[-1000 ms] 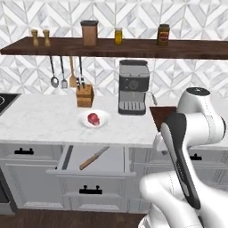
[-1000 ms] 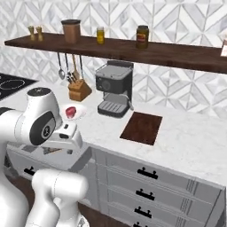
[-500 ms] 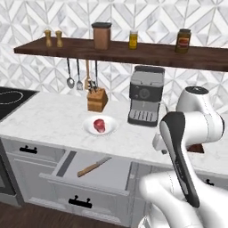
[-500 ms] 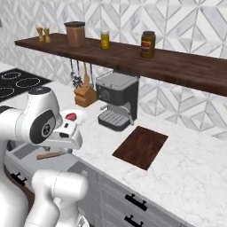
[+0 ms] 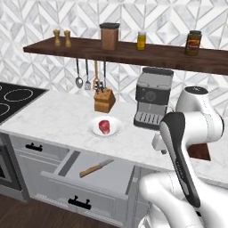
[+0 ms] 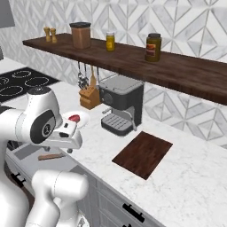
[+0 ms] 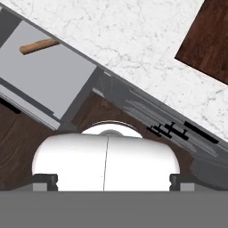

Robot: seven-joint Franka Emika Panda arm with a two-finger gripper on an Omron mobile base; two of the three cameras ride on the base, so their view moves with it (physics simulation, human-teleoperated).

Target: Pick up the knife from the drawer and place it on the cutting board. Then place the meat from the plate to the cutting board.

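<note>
— What's the room like?
— White marble counter (image 5: 67, 113), patterned tile wall, dark shelf (image 5: 129, 51) holding jars; their labels are unreadable.
— And the knife (image 5: 96, 167)?
— Lying in the open drawer (image 5: 102, 178), below the plate (image 5: 105, 127) with the meat (image 5: 104, 125). The right base view shows the cutting board (image 6: 142, 153) beside the coffee machine (image 6: 119, 108).
— The gripper?
— Cannot tell whether the fingers are apart.

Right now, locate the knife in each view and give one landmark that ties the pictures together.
Left base view: the knife lies in the open drawer, lower centre, below the plate.
Right base view: far left, its handle shows beside the arm.
Hand view: top left, its brown handle shows in the drawer.
Shared landmark: the cutting board.
</note>
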